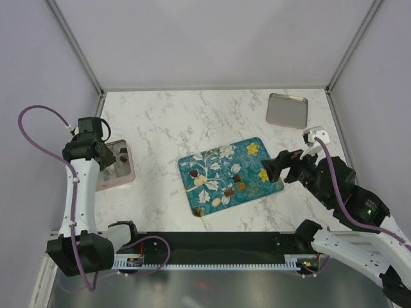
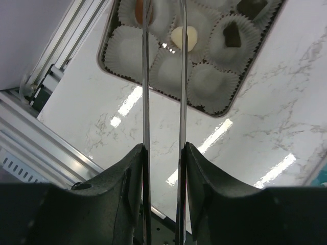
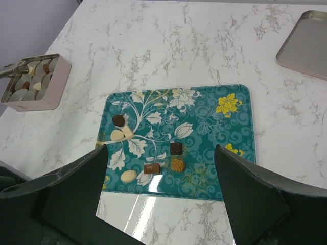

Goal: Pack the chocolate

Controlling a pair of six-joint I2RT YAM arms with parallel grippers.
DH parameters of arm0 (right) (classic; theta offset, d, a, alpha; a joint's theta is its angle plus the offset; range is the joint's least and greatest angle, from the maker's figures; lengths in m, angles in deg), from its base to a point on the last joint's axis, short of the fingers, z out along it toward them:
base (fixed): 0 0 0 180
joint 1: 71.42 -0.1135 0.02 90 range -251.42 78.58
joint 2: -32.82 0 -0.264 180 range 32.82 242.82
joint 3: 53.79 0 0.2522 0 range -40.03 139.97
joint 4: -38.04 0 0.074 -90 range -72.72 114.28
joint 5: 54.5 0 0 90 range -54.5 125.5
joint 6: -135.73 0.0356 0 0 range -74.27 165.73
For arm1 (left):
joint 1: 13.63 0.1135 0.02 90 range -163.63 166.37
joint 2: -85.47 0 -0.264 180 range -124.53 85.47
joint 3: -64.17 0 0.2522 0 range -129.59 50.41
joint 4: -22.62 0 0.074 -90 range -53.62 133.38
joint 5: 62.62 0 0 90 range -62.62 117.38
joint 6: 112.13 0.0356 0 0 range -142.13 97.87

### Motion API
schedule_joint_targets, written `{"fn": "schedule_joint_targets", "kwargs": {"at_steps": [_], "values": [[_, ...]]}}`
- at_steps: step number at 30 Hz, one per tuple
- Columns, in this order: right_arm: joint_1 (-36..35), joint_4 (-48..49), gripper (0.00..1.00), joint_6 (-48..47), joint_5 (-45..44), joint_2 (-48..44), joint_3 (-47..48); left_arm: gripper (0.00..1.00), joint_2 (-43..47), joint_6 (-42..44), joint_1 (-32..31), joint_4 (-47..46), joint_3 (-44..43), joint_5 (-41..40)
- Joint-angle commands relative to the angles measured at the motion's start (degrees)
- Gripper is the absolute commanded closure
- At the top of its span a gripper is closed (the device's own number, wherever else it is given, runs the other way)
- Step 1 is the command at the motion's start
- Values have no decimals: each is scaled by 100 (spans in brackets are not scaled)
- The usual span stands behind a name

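Several chocolates lie loose on the teal flowered tray (image 3: pixel 225 132): a dark round one (image 3: pixel 118 120), two cream ones (image 3: pixel 121 134), a dark square (image 3: pixel 176 148), a brown bar (image 3: pixel 152 168), a caramel round (image 3: pixel 177 165) and a cream oval (image 3: pixel 129 176). My right gripper (image 3: pixel 161 149) is open and empty above the tray's near right side (image 1: pixel 277 168). The pink box (image 1: pixel 126 174) of white paper cups holds a cream chocolate (image 2: pixel 184 38), a caramel one (image 2: pixel 138 11) and dark ones (image 2: pixel 232 34). My left gripper (image 2: pixel 163 15) reaches its long metal blades over the box, a little apart, nothing seen between them.
A flat silver lid (image 1: pixel 287 109) lies at the back right and also shows in the right wrist view (image 3: pixel 306 43). Aluminium frame rails (image 2: pixel 56 56) run along the table's left edge beside the box. The white marble tabletop (image 1: pixel 192 122) spreads behind the tray.
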Motion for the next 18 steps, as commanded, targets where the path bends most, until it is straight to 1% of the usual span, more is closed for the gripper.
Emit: {"fn": "schedule_joint_targets", "kwargs": {"at_steps": [1,6,9,10,12,13,15,16,18], "values": [[-15,65,7,113,-134,-5,175,57,132,406,39,-201,-617,575],[-15,30,7,158,-230,13,377,58,132,590,-22,-210,-1004,1218],[-15,4,7,140,-371,118,500,59,141,687,-241,-324,-1127,1657],[-15,-5,7,140,-380,153,509,59,132,687,-503,-368,-1145,1754],[-15,-5,7,114,-467,250,483,59,62,687,-777,-482,-1154,1947],[-15,-5,7,96,-529,294,457,59,27,687,-1135,-508,-1154,2044],[-15,-14,7,78,-652,347,369,60,-70,573,-1567,-675,-1084,2045],[-15,-14,7,78,-800,356,343,60,-96,556,-2091,-728,-1022,2045],[-15,-66,7,61,-959,391,325,60,-219,398,-2551,-807,-987,1975]]}}
